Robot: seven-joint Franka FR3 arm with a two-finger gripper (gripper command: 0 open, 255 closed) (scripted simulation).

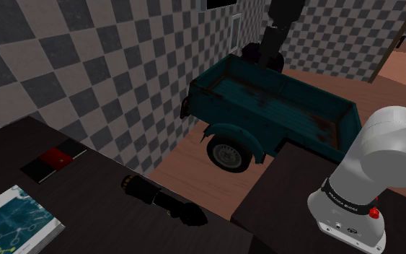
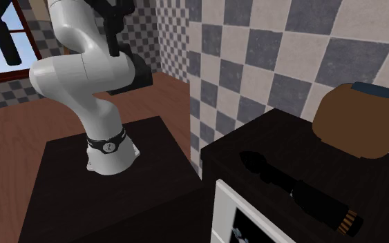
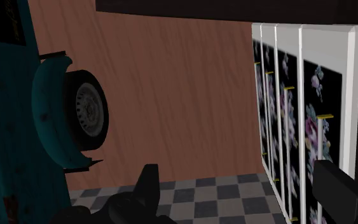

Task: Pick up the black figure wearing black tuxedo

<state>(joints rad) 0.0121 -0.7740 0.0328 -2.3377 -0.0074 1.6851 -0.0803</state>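
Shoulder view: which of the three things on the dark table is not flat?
The black figure, long and rounded; the red-and-black card and pale book lie flat.

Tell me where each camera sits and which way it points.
Shoulder view: beside the stand, looking down over the black figure and teal trailer; the arm shows at its base.
Second exterior view: across the table, facing the arm on its stand.
Wrist view: on the hand, looking past the open end effector at the trailer's wheel.
Both exterior views share the figure; shoulder and wrist, the trailer.
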